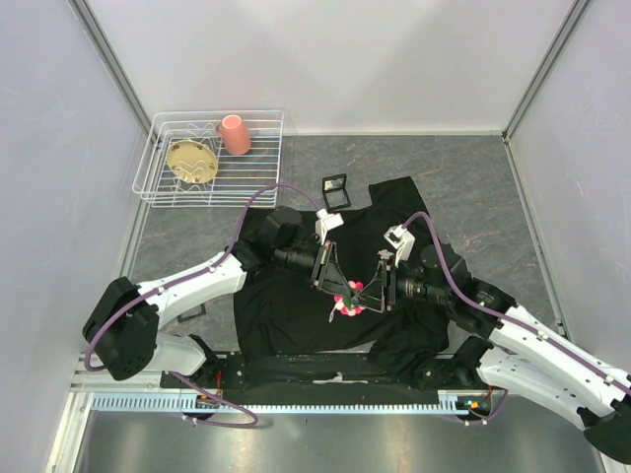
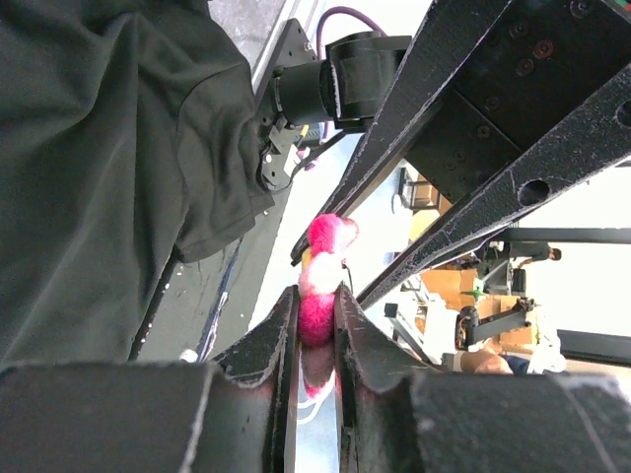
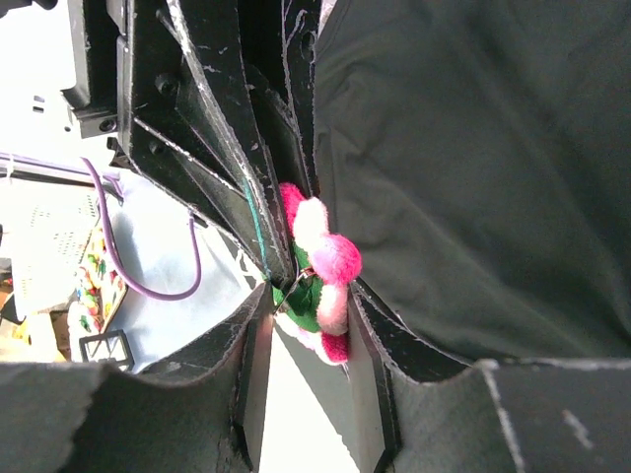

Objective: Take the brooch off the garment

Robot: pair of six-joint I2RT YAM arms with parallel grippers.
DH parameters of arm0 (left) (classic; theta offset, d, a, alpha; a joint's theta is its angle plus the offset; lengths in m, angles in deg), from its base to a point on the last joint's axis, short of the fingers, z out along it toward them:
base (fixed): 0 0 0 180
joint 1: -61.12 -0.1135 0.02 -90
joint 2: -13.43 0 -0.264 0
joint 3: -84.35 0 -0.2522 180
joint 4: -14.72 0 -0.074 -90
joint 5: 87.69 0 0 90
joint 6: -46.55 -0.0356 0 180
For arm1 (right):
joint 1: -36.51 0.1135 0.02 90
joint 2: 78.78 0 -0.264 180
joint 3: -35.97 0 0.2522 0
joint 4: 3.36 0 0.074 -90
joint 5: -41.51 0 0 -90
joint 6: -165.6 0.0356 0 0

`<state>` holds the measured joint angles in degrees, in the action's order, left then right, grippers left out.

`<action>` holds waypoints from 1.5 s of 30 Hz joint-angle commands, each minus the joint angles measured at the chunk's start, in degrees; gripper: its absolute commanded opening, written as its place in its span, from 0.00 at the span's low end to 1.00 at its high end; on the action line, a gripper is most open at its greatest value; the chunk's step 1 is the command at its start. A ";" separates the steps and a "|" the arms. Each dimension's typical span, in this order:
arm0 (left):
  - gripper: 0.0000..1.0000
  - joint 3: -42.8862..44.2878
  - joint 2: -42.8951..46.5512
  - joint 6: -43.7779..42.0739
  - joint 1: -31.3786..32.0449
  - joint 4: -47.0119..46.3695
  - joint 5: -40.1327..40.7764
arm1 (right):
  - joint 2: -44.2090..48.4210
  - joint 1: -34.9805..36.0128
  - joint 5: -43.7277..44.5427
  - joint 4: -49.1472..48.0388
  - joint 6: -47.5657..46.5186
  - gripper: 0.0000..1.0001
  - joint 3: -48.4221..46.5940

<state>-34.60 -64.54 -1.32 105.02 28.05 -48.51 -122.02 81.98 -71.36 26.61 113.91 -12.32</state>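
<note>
The black shirt (image 1: 286, 320) lies spread on the table between my arms; it also shows in the left wrist view (image 2: 99, 148) and the right wrist view (image 3: 473, 148). The brooch (image 1: 347, 299), a cluster of pink and white pompoms with a green back, is over the shirt's middle. My left gripper (image 1: 338, 289) is shut on it, its fingers squeezing a pink pompom (image 2: 317, 313). My right gripper (image 1: 371, 296) comes from the opposite side, its jaws apart around the brooch (image 3: 325, 261), which touches one finger. I cannot tell whether the brooch is still pinned to the cloth.
A white wire basket (image 1: 158, 182) stands at the back left with a pink cup (image 1: 235, 134) and a tan dish (image 1: 191, 160) in it. A small black square frame (image 1: 336, 190) lies just beyond the shirt's collar. A metal rail (image 1: 276, 402) runs along the near edge.
</note>
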 commanded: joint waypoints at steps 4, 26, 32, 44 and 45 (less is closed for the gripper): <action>0.02 -0.97 -0.07 2.96 -0.22 -7.74 -1.99 | 1.49 0.23 -3.49 -5.75 0.46 0.40 -0.02; 0.02 -8.88 -4.11 27.47 -0.22 -39.54 -5.51 | 5.01 0.14 -1.47 -11.19 2.03 0.35 2.18; 0.02 -10.81 -4.12 32.84 -0.22 -44.66 -3.58 | 6.24 0.23 -0.16 -13.48 3.09 0.34 3.15; 0.02 -12.31 -3.67 36.18 -0.22 -46.95 -0.94 | 6.86 0.23 1.69 -14.80 3.79 0.30 3.94; 0.02 -12.31 -3.50 36.36 -0.13 -46.95 -0.77 | 6.86 0.23 1.95 -15.32 3.97 0.30 4.02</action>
<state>-47.32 -68.39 31.59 103.69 -15.03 -53.67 -114.72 81.66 -69.31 20.36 116.36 -8.82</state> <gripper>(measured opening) 0.214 0.320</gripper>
